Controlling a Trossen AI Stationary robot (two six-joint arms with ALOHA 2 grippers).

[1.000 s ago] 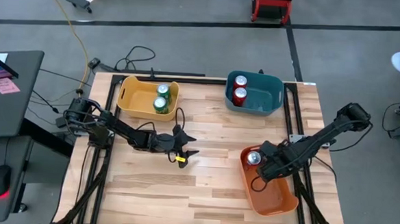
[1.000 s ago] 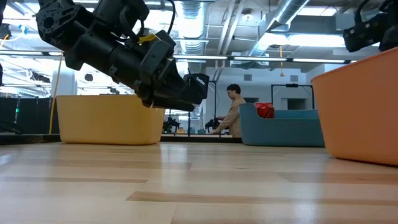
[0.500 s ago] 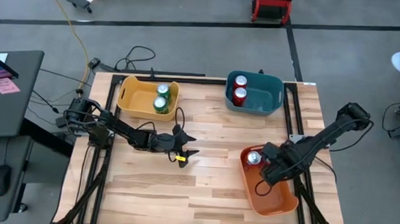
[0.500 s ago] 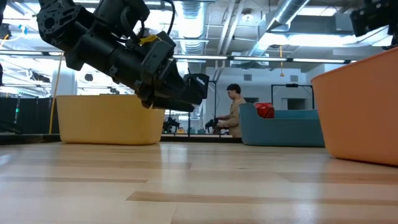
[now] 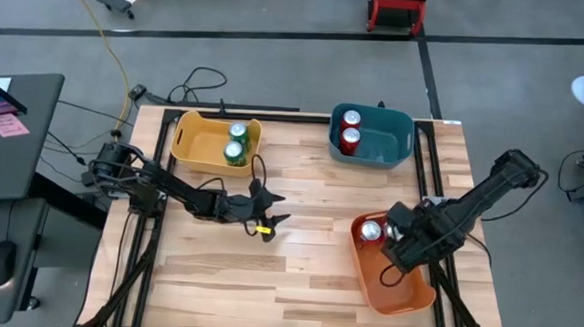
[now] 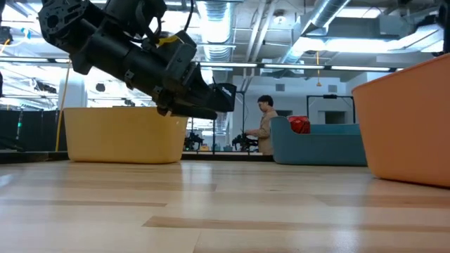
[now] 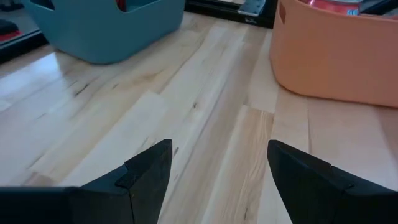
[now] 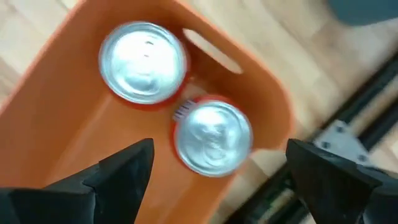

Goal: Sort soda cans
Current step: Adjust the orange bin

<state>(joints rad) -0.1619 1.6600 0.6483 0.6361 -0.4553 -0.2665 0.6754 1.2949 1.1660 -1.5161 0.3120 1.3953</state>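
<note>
The right gripper (image 5: pixel 398 271) is hanging spread wide and empty above the orange bin (image 8: pixel 68 93), where two red soda cans (image 8: pixel 212 137) are standing upright, touching. At mid-table the left gripper (image 5: pixel 266 220) is hovering parted, gripping nothing. Farther off, two green cans (image 5: pixel 236 144) are sitting in the yellow bin (image 5: pixel 188 143) and two red cans (image 5: pixel 350 130) in the teal bin (image 5: pixel 393 139). Sorting appears near its end; next, the right arm likely needs to lift clear without knocking the cans.
</note>
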